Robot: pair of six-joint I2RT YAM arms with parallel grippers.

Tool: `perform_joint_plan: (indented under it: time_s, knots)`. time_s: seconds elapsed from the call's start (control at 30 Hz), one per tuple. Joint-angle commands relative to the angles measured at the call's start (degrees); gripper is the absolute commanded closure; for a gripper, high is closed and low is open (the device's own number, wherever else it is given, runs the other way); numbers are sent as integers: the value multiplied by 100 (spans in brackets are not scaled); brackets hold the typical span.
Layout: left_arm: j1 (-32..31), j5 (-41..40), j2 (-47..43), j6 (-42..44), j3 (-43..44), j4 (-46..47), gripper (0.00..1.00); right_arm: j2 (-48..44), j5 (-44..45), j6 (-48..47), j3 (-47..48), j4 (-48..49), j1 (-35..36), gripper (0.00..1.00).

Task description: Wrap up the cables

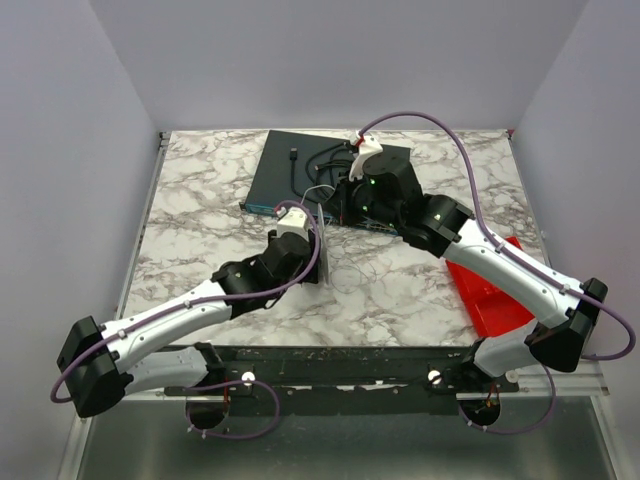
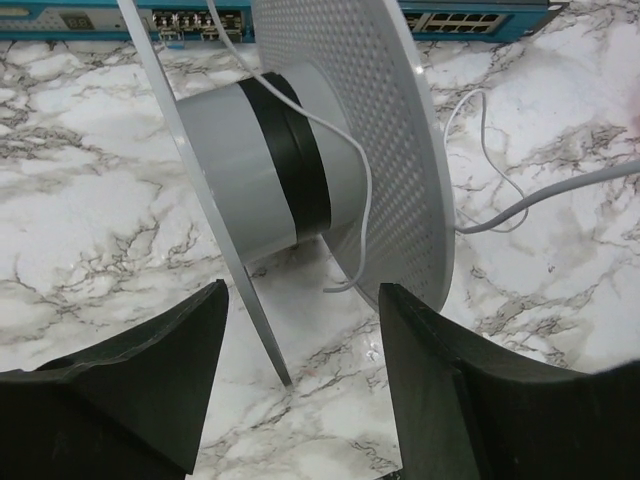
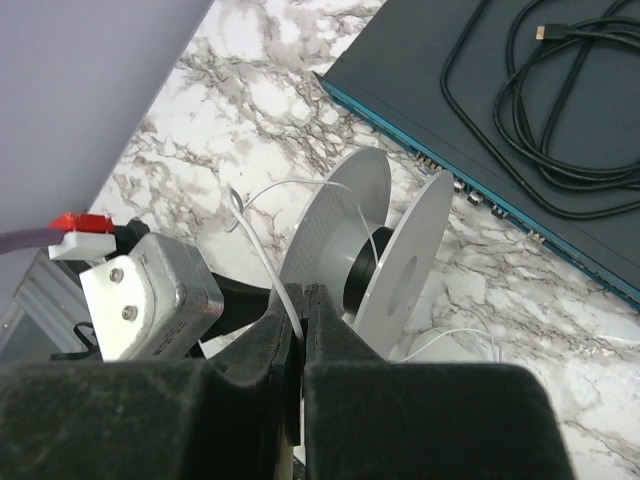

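top external shows you the network switch (image 1: pixel 280 185) just behind the spool (image 2: pixel 270 170), with a black cable (image 3: pixel 560 110) coiled on top (red tray (image 1: pixel 492 298) off right). your left gripper (image 2: pixel 300 300) is spread, the spool's near flange between its fingers. your right gripper (image 3: pixel 302 300) pinches the white wire (image 3: pixel 262 250), which drapes over the hub.

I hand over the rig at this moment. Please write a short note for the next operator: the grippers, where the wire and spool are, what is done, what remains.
Left gripper: open, fingers either side of the near flange of the spool, not clamped.
Right gripper: shut on the white wire, just beside the spool.
Spool stands on edge on the table, before the network switch.
Done: wire caught, one strand over the core.
Left: loose wire on the table must be wound on.
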Motion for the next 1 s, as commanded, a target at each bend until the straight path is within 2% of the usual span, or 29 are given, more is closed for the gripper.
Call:
perform_joint_plan:
  time_s: [0.0, 0.1, 0.33, 0.5, 0.73, 0.97]
  knots:
    - [-301, -830, -32, -388, -244, 61, 33, 98, 149, -4, 110, 14, 53, 99]
    - [-535, -1339, 11, -622, -224, -17, 29, 119, 146, 2, 145, -5, 54, 99]
    - [-926, -2339, 312, -1053, -4, -84, 29, 128, 130, 13, 135, -11, 62, 99]
    - [-988, -2670, 814, -1242, 365, -308, 30, 127, 129, 13, 176, -42, 63, 99]
    - [-1038, -2932, 1080, -1327, 594, -402, 33, 71, 153, 8, 173, -86, 64, 99]
    - [-1038, -3133, 1367, -1406, 900, -710, 40, 30, 138, 31, 140, -75, 72, 99]
